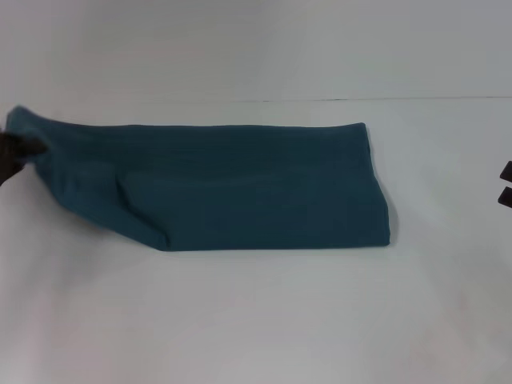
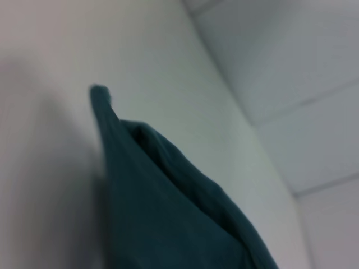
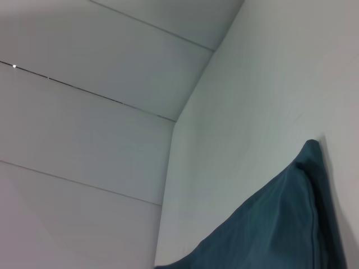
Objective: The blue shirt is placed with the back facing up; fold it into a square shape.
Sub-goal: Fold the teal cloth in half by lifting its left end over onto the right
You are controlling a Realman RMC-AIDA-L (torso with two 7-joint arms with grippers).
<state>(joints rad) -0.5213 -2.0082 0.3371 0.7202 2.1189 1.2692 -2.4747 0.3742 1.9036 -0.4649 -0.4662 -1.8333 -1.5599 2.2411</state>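
Note:
The blue shirt (image 1: 256, 188) lies on the white table (image 1: 256, 320) as a long folded band running left to right. At the far left edge, my left gripper (image 1: 18, 152) is shut on the shirt's left end, which is raised a little off the table. In the left wrist view that pinched end of the shirt (image 2: 162, 196) rises to a point. My right gripper (image 1: 506, 184) sits at the right edge, apart from the shirt, with its two dark fingertips spread open and nothing between them. The right wrist view catches one corner of the shirt (image 3: 280, 224).
The white table stretches in front of and to the right of the shirt. A pale wall (image 1: 256, 48) stands behind the table's far edge.

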